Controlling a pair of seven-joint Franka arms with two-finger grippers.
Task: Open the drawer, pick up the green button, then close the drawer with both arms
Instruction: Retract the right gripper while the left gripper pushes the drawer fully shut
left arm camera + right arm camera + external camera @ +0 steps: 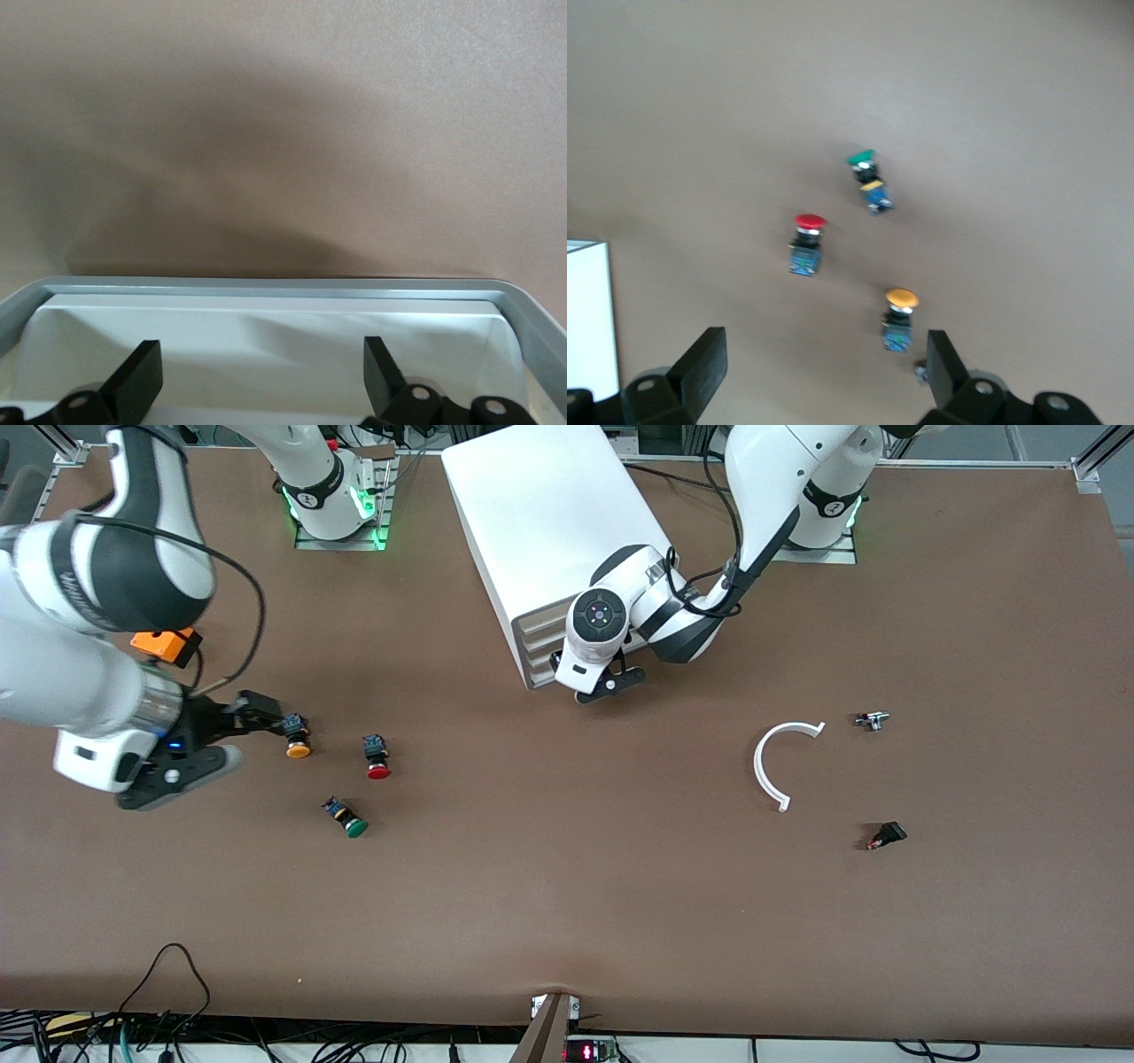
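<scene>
**A:** Lowest of the three in the front view's lower left quarter, the green button (347,819) lies on its side on the brown table (567,903). Long axis runs diagonal: green cap toward the lower right of the frame, black-and-blue body toward the upper left.

**B:** And its neighbours?

**A:** Higher in the frame, the red button (376,758) points its cap straight down the picture. Just beside the gripper, the orange button (296,738) does much the same.

**B:** The right gripper?

**A:** The right gripper (235,735) hangs at mid-left of the frame, fingers spread apart, nothing between them. In its wrist view the orange cap (901,299) sits closest to the black fingertips (704,359), the green one (863,159) farthest up the picture.

**B:** Over to the centre.

**A:** The left gripper (609,684) is at the foot of the white cabinet (549,531), top centre. Its wrist view shows the fingers (142,376) wide apart, empty, over the drawer (266,288), whose grey rim and white inside are visible.

**B:** Anything else?

**A:** A white curved piece (806,729) at centre right, with two small dark parts near it.
</scene>
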